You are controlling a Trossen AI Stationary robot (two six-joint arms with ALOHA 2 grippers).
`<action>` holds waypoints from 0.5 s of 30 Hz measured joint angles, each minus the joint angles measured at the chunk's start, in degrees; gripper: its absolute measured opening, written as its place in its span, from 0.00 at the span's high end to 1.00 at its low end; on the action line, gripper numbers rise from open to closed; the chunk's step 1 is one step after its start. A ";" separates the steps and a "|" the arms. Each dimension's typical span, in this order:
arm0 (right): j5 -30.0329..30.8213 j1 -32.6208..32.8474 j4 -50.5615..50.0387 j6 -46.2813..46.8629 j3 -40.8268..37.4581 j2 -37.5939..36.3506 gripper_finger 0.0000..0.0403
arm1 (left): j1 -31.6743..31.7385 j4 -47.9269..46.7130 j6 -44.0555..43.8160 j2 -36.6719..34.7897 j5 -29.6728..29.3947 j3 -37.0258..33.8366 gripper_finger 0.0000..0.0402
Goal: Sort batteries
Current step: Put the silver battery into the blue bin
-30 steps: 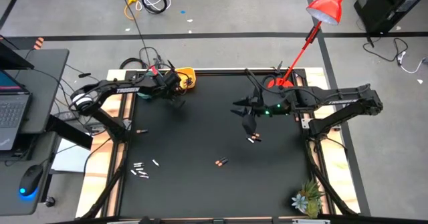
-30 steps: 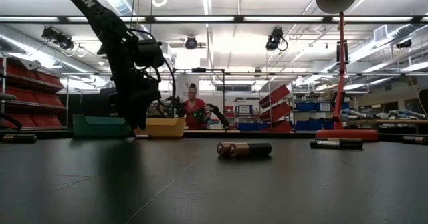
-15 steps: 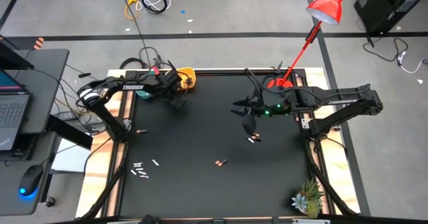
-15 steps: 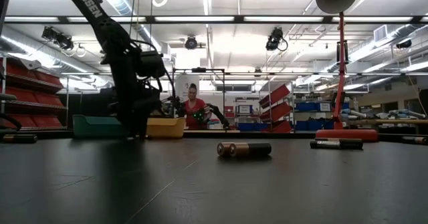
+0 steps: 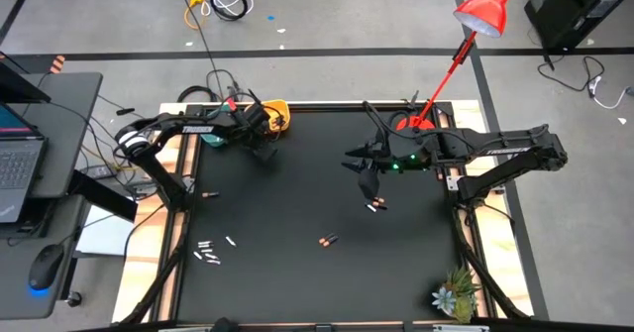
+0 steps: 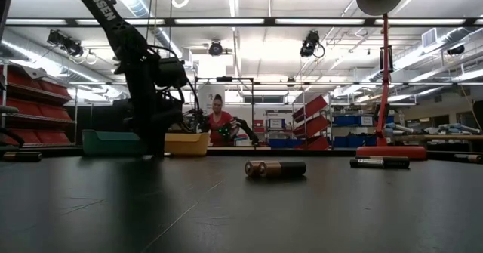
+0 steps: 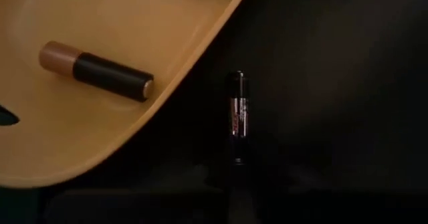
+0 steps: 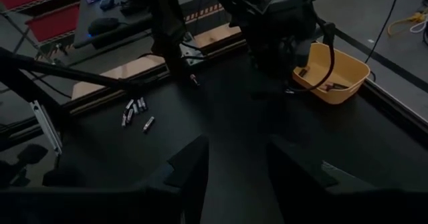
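My left gripper (image 5: 263, 139) hangs low over the table beside the yellow bowl (image 5: 278, 116) at the far left. Its wrist view shows one dark battery with a copper end (image 7: 95, 71) lying inside the bowl (image 7: 80, 137), and another dark battery (image 7: 237, 125) lying on the black table just outside the rim. My right gripper (image 8: 237, 177) is open and empty above the table's middle right (image 5: 369, 178). Two dark batteries (image 5: 374, 206) lie below it, two more (image 5: 328, 240) nearer the front, and several whitish ones (image 5: 208, 252) at the near left.
A teal bowl (image 6: 113, 141) stands left of the yellow bowl (image 6: 186, 143) in the low view. A red lamp's base (image 5: 411, 122) sits at the far right, a small plant (image 5: 454, 297) at the near right corner. A person (image 6: 220, 126) stands beyond the table.
My left gripper has gone down a little toward the table beside the yellow bowl. My right arm has kept still.
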 joint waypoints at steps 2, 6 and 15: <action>0.00 0.00 0.00 0.06 0.00 0.00 0.61 | -0.02 0.55 0.24 0.16 0.11 0.02 0.95; 0.03 0.00 0.01 0.39 0.00 0.00 0.61 | -0.04 0.22 1.50 0.10 0.78 0.07 0.95; 1.25 0.00 0.00 -0.19 0.00 0.00 0.61 | -0.14 -7.48 2.77 -6.86 7.67 -0.10 1.00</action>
